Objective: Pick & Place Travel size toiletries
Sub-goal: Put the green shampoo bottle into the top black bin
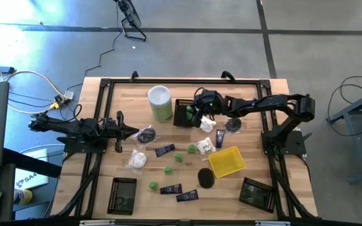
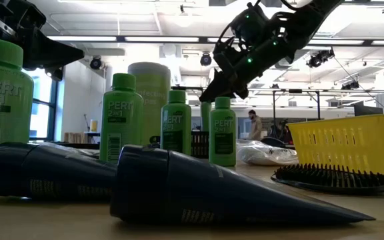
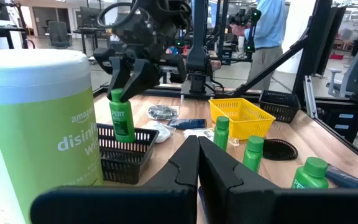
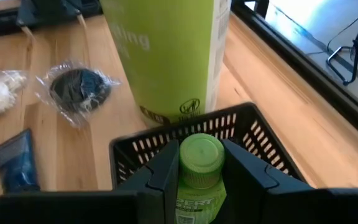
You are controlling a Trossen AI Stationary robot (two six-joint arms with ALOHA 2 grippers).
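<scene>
The right gripper point(image 4: 197, 171) is clamping a small green bottle point(image 4: 199, 163) at its cap over the black basket point(image 4: 253, 134), the bottle appearing rigid, light and likely slick, so gripping the neck seems secure.

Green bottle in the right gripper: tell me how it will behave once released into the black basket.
The green bottle is slim and tall for its base, so it will probably tip over when the right gripper lets go. Its round body may roll, though the black basket walls should likely contain it. The rigid-looking plastic seems unlikely to deform.
</scene>
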